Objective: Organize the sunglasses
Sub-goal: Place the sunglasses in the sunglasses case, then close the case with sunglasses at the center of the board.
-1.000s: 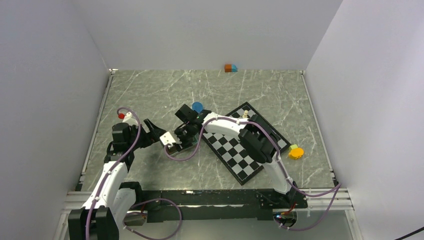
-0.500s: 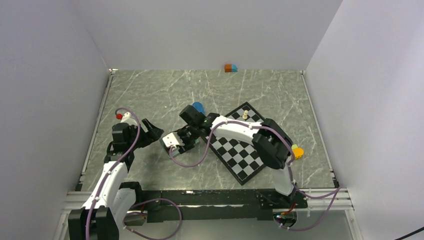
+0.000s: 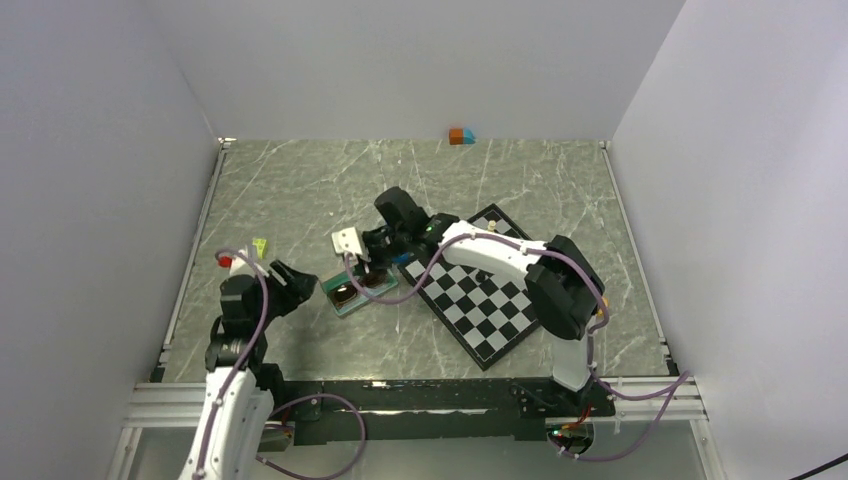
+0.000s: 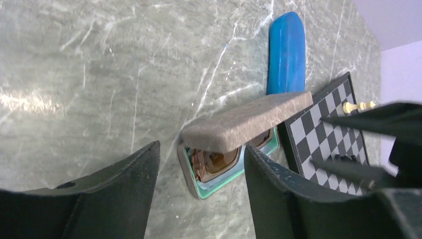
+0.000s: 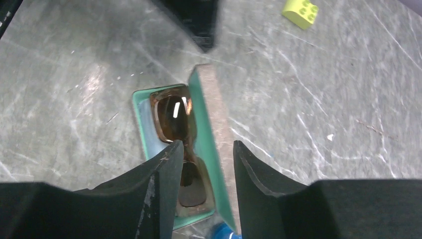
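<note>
One brown pair (image 5: 174,117) lies in the open case (image 5: 136,102), just below the right hand (image 5: 206,147), whose fingers stand apart astride the raised lid (image 5: 211,99). Left hand (image 4: 201,149) waits nearby, apart and empty. Closing step, likely: the lid needs pushing down squarely.

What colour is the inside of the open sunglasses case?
Teal green lining; clearest in the right wrist view.

Beyond the left gripper (image 4: 201,148), the raised grey lid (image 4: 246,122) hides most of the brown sunglasses (image 4: 215,163) and the blue object's (image 4: 286,50) end. The right gripper's (image 5: 206,147) finger (image 5: 161,184) covers part of one lens.
</note>
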Available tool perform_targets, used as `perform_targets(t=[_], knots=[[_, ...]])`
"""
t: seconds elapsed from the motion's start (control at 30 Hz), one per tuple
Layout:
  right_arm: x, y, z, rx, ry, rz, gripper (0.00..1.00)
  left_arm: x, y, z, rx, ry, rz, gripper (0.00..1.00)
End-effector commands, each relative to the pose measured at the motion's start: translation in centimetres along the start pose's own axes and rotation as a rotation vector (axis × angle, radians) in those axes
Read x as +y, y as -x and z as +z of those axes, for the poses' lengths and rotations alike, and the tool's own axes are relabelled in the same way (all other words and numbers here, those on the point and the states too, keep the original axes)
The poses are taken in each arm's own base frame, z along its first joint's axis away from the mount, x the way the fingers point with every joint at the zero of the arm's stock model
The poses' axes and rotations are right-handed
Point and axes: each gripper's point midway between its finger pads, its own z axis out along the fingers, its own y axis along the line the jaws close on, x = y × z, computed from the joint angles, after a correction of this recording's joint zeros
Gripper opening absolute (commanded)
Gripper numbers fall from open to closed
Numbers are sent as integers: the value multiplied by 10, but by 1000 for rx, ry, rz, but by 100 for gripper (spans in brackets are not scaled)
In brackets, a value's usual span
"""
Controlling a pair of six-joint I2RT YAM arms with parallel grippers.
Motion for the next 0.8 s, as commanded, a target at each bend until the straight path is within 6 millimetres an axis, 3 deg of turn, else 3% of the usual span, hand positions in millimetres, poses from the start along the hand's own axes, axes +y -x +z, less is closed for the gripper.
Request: perform_targets(t=[0.0,0.23,0.4,0.5,0.7,0.77], knots=[[-28,26,-4,-93,-15,108,44,9,-33,-10,61,1,-107,65],[-41,17,4,-111,-20,220,41,10,-81,-12,202,-84,-127,50],[-37,7,21,-119,38,285,34,9,-112,-7,316,-119,-155,42],[-36,-2,28,-105,45,305,24,8,-119,-5,347,-113,-144,40],[-24,-12,31,-80,86,335,23,4,-123,2,358,-82,-118,37],[-24,-16,31,-69,80,341,17,6,-127,4,366,-71,-119,36]])
